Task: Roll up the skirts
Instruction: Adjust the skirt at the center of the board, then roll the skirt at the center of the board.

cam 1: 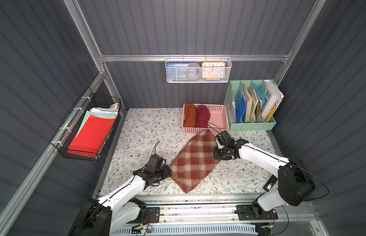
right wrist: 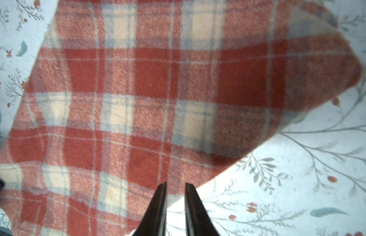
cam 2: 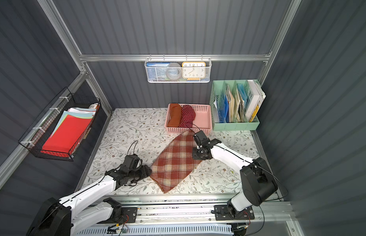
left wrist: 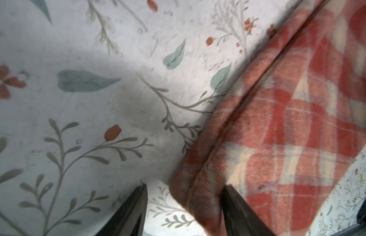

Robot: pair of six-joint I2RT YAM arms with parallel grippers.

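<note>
The red-and-cream plaid skirt (cam 1: 195, 161) (cam 2: 175, 161) lies folded flat and slantwise mid-table. My left gripper (cam 1: 170, 170) (cam 2: 150, 171) (left wrist: 186, 186) is open at its near-left corner, and the skirt's folded edge (left wrist: 198, 194) lies loose between the fingers. At the skirt's right edge (right wrist: 147, 92), my right gripper (cam 1: 216, 156) (cam 2: 195, 156) (right wrist: 176, 183) hangs just above it, open only a crack and holding nothing. The rust-orange skirt (cam 1: 190, 117) and the dark red polka-dot skirt (cam 1: 202, 116) lie rolled side by side in the pink basket (cam 1: 218, 118).
A mint file organizer (cam 1: 251, 124) full of papers stands at the back right, beside the pink basket. On the left wall a black wire basket (cam 1: 61, 143) holds red paper sheets. A white mesh basket (cam 1: 198, 79) with a clock hangs on the back rail.
</note>
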